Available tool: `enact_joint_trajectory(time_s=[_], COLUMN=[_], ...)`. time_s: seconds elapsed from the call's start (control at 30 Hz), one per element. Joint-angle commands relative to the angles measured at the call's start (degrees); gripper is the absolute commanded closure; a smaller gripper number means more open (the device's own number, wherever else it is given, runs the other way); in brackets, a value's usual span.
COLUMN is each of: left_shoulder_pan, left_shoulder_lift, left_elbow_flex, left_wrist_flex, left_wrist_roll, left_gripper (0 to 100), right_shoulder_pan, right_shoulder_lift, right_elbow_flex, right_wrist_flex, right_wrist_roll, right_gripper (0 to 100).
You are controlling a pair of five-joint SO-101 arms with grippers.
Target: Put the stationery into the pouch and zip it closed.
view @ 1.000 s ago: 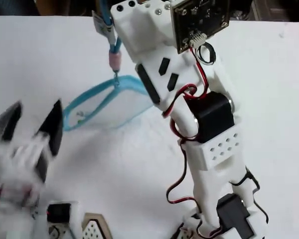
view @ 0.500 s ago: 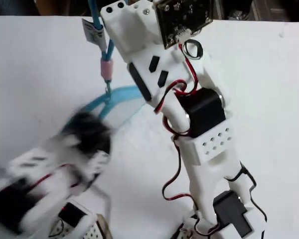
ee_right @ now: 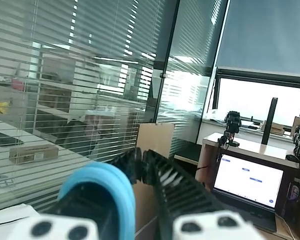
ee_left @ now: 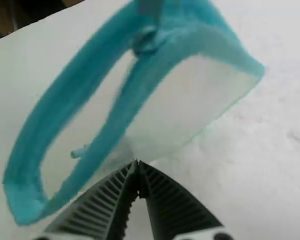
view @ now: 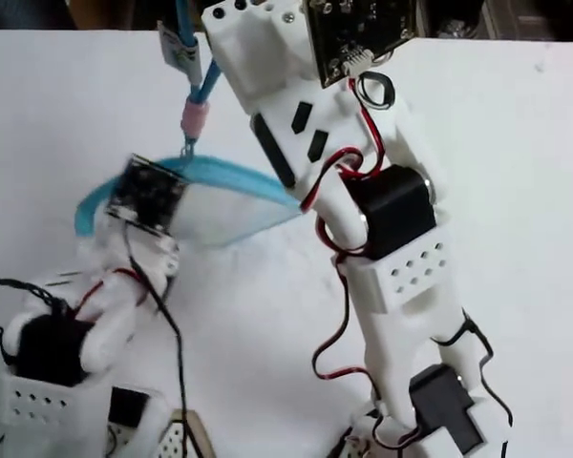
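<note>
1. Left gripper: the jaws are together. The tips meet beside the teal rim of the pouch. No rim fabric is caught between them.
2. Right gripper: the jaws are together, lifted well off the table, with the blue strap curling over one jaw. We judge it is clamped on that strap.
3. High view: the strap runs taut from 12 o'clock down through a pink bead to the pouch's zip end.
4. The pouch lies at 10 o'clock on the table with its mouth gaping. A small pale item sits inside, too small to name.
5. The left arm comes in from 7 o'clock and the right arm from 5 o'clock.
6. Change: a second ago the left jaws were spread, out at 9 o'clock and clear of the pouch. Half a second ago that arm was swinging in. Now the jaws are together beside the rim, and the pouch's 9 o'clock end reaches farther out.
7. Meaning: the pouch is now held only by its strap, and we judge this is bracing for a zip pull. The mouth is not yet closed, and the left gripper is free for loading.
</note>
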Motion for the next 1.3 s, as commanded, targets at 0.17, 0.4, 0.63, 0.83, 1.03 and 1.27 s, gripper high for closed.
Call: enact_joint_trajectory(time_s=[0.17,0.4,0.63,0.83,1.03,1.27], left_shoulder_pan=[-9.71,-7.52,-1.80,0.22,3.74,6.64], left_shoulder_lift=[0.57,0.66,0.66,0.75,0.75,0.66], left_elbow_flex=[0.79,7.65,13.10,13.36,12.40,9.93], left_wrist_flex=[-14.51,-24.00,-35.43,-39.91,-38.42,-36.04], left_wrist_roll=[0.00,7.30,13.54,16.70,21.01,22.33], left_gripper=[98,98,98,98,92,91], right_shoulder_pan=[0.04,-3.38,-7.34,-6.99,-6.90,-3.47], right_shoulder_lift=[-1.63,-5.93,-8.92,-9.10,-8.40,-8.66], right_elbow_flex=[-2.37,-2.02,-2.02,-2.29,-1.93,2.55], right_wrist_flex=[0.04,1.89,6.37,6.55,8.84,8.48], right_wrist_roll=[0.26,0.00,0.00,0.09,0.00,0.00], right_gripper=[98.2,98.2,98.2,98.2,98.2,98.2])
